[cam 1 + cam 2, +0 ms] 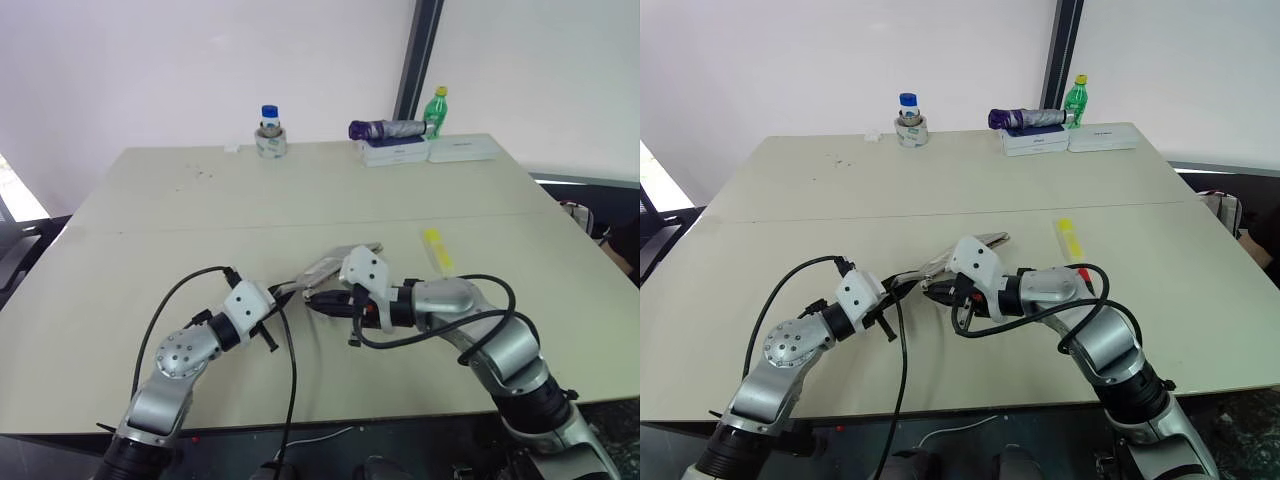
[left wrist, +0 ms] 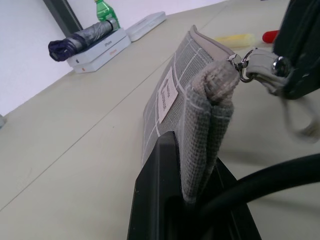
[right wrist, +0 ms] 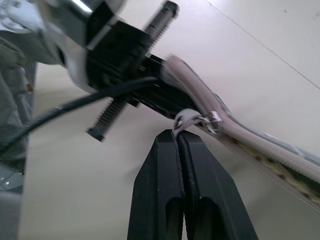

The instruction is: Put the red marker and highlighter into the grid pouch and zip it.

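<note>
The grid pouch [image 1: 335, 264] is lifted a little off the table's middle, grey with white lines and a white label [image 2: 167, 94]. My left gripper [image 2: 196, 197] is shut on the pouch's near corner. My right gripper [image 3: 179, 139] is shut on the pale zipper pull tab [image 3: 186, 119], right beside the left gripper's fingers. The yellow highlighter [image 1: 436, 250] lies on the table to the right of the pouch. A red end of the red marker [image 2: 270, 36] shows beside the highlighter; my right arm hides most of it.
At the table's far edge stand a jar with a blue lid [image 1: 270, 131], white boxes [image 1: 462, 148] with a folded purple umbrella [image 1: 386, 128] on them, and a green bottle [image 1: 437, 107]. A black cable [image 1: 290, 370] hangs from my left wrist.
</note>
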Robot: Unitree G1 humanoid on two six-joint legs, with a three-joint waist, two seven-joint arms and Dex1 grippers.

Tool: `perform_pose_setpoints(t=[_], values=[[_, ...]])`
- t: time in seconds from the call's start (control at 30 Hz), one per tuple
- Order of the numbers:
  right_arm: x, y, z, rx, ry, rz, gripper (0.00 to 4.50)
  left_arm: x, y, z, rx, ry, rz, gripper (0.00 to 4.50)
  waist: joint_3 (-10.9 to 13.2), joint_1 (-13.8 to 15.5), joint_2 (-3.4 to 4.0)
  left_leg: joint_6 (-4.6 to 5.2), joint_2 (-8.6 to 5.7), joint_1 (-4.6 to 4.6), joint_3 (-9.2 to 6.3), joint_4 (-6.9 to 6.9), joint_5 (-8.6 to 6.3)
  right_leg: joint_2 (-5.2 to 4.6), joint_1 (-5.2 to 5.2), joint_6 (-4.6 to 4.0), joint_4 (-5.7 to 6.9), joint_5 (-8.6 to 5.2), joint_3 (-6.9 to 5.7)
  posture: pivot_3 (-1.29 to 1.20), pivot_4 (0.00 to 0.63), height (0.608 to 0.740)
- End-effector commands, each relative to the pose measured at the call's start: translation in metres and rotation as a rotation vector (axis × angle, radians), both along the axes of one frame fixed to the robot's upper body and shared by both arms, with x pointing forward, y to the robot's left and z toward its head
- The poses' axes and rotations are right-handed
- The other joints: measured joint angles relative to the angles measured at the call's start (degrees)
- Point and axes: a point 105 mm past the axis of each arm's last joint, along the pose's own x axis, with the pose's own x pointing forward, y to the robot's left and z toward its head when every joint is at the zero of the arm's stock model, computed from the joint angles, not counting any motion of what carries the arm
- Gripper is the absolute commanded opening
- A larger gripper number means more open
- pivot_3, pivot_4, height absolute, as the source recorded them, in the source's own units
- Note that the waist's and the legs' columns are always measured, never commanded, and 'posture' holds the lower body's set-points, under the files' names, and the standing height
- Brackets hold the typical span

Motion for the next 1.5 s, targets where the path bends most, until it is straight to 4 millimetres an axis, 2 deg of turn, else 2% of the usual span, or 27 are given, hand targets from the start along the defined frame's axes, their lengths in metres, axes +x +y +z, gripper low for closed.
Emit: perform_pose_setpoints(t=[0.03,0.23,0.33,0.4,0.47,0.63,0.7,0.77,0.97,1.1,1.3,1.4,1.47,1.5], values=[[-0.017,0.016,0.01,0.036,-0.022,0.087,0.02,0.002,-0.006,0.006,-0.008,-0.031,0.002,0.0,0.0,0.0,0.0,0.0,0.0,0.0,0.0,0.0,0.0,0.0,0.0,0.0,0.0,0.0,0.0,0.0,0.15,0.74],[-0.008,0.013,0.01,0.039,-0.032,0.024,0.02,0.001,-0.011,0.006,-0.021,-0.031,0.0,0.0,0.0,0.0,0.0,0.0,0.0,0.0,0.0,0.01,0.0,0.0,0.0,0.0,0.0,0.0,0.0,0.0,0.15,0.74],[-0.002,-0.009,0.013,0.027,-0.013,-0.012,0.9,0.002,-0.007,0.006,-0.025,-0.035,0.019,0.0,0.0,0.1,0.0,0.0,0.0,0.0,0.0,0.01,0.0,0.0,0.0,0.0,-0.01,0.0,0.0,0.0,0.15,0.74],[0.012,-0.031,0.017,0.017,-0.044,-0.109,1.94,0.004,-0.003,0.008,-0.037,-0.042,0.048,0.0,0.0,0.3,0.0,0.01,-0.01,0.0,0.0,0.02,-0.01,-0.01,0.04,0.0,-0.03,0.0,0.0,0.0,0.15,0.74],[0.038,-0.067,0.021,0.032,-0.029,-0.306,2.92,0.005,0.0,0.01,-0.052,-0.047,0.07,0.0,0.0,0.3,-0.01,0.03,-0.02,0.0,0.0,0.03,-0.02,-0.01,0.05,0.01,-0.05,0.0,0.0,0.0,0.15,0.74],[0.084,-0.143,0.011,0.002,-0.003,-0.728,2.92,0.002,0.0,0.012,-0.077,-0.04,0.061,0.0,0.0,0.4,-0.01,0.03,-0.02,0.0,0.02,0.02,-0.01,-0.01,0.05,0.01,-0.05,0.01,0.0,0.0,0.15,0.74],[0.103,-0.181,0.003,-0.029,-0.011,-0.934,2.92,-0.001,-0.002,0.013,-0.091,-0.032,0.045,0.0,0.0,0.2,-0.01,0.02,-0.01,0.0,0.03,0.0,-0.01,-0.01,0.03,0.01,-0.05,0.01,0.0,0.0,0.15,0.74],[0.111,-0.199,-0.002,-0.038,-0.008,-1.023,2.92,-0.004,-0.004,0.014,-0.097,-0.027,0.032,0.0,0.0,0.1,-0.01,0.0,-0.01,0.0,0.04,-0.01,0.0,-0.01,0.03,0.01,-0.04,0.01,0.01,0.0,0.15,0.74],[0.13,-0.218,-0.013,-0.055,-0.019,-1.14,2.92,-0.011,-0.009,0.013,-0.106,-0.011,0.002,0.0,0.0,-0.2,0.0,-0.28,0.0,0.0,0.08,-0.06,0.16,0.0,0.02,0.01,-0.05,0.01,0.02,0.0,0.15,0.74],[0.137,-0.214,-0.022,-0.003,0.057,-1.136,2.92,-0.012,-0.009,0.013,-0.108,-0.007,0.0,0.0,0.0,-0.1,0.0,-0.28,0.0,0.0,0.1,-0.04,0.17,0.0,0.03,0.01,-0.05,0.01,0.02,0.0,0.15,0.74],[0.141,-0.214,-0.037,-0.013,0.106,-1.15,2.92,-0.011,-0.009,0.013,-0.11,-0.008,0.01,0.0,0.0,0.0,0.0,-0.27,0.0,-0.01,0.1,-0.01,0.17,-0.01,0.05,0.01,-0.06,0.01,0.03,0.0,0.15,0.74],[0.141,-0.214,-0.037,-0.027,0.093,-1.143,2.08,-0.011,-0.008,0.013,-0.111,-0.01,0.018,0.0,0.0,0.0,0.0,-0.28,0.0,0.0,0.1,-0.02,0.17,0.0,0.05,0.01,-0.05,0.01,0.03,0.0,0.15,0.74],[0.14,-0.213,-0.035,-0.04,0.075,-1.133,1.12,-0.01,-0.007,0.013,-0.113,-0.01,0.021,0.0,0.0,0.0,0.0,-0.28,0.0,-0.01,0.1,-0.02,0.17,-0.01,0.04,0.01,-0.05,0.01,0.02,0.0,0.15,0.74],[0.139,-0.213,-0.03,-0.06,0.042,-1.115,0.86,-0.009,-0.007,0.013,-0.111,-0.012,0.024,0.0,0.0,0.0,0.0,-0.28,0.0,0.0,0.1,-0.01,0.17,-0.01,0.05,0.01,-0.05,0.01,0.03,0.0,0.15,0.74]])
